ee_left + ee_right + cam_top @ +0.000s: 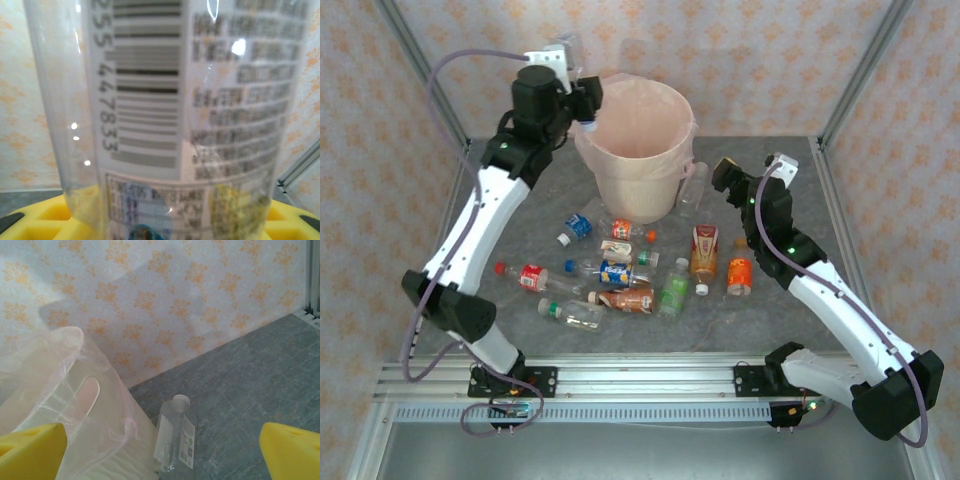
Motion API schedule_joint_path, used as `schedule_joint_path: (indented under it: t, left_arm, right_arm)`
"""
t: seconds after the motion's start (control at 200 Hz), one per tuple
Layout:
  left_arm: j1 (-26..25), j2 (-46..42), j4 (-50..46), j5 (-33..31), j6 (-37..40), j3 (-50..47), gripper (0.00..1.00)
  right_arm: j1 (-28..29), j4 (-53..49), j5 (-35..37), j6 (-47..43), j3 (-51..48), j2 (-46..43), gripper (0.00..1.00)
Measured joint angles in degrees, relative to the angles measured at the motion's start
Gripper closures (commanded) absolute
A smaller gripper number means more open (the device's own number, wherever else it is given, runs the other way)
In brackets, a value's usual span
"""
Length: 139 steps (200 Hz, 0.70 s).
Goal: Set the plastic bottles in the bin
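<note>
My left gripper (587,108) is raised at the left rim of the cream bin (660,170) and is shut on a clear plastic bottle (190,100). The bottle has a white barcode label, and its blue cap (142,233) points down between the yellow fingers (42,217). My right gripper (724,176) stands open to the right of the bin, above a clear bottle with a white cap (176,437) lying against the bin's wall (65,405). Several more bottles lie in front of the bin, among them an orange one (740,273), a green one (673,292) and a red one (532,277).
A pinkish bag (620,100) lines the bin and folds over its rim. The grey tabletop (790,180) is bounded by patterned walls and metal frame posts (860,70). A rail (640,380) runs along the near edge.
</note>
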Motion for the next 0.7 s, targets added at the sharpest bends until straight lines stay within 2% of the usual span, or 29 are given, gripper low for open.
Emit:
schedule_joint_path:
  t: [0.205, 0.42, 0.54, 0.696]
  left_arm:
    - [-2.6, 15.3, -3.1, -3.9, -3.6, 11.3, 0.44]
    - [-5.3, 30.8, -14.8, -13.3, -4.6, 27.4, 0.38]
    - [-6.4, 34.7, -19.6, -18.3, -4.6, 30.9, 0.27]
    - [-6.6, 35.1, -22.9, -22.0, -5.6, 31.1, 0.13]
  right_arm:
    - [0.0, -3.9, 0.0, 0.7, 0.4, 0.0, 0.01]
    - [0.0, -8.1, -0.5, 0.9, 0.6, 0.0, 0.01]
    - [0.0, -9.9, -0.7, 0.8, 0.6, 0.0, 0.01]
    - [0.0, -11.5, -0.6, 1.1, 0.6, 0.0, 0.01]
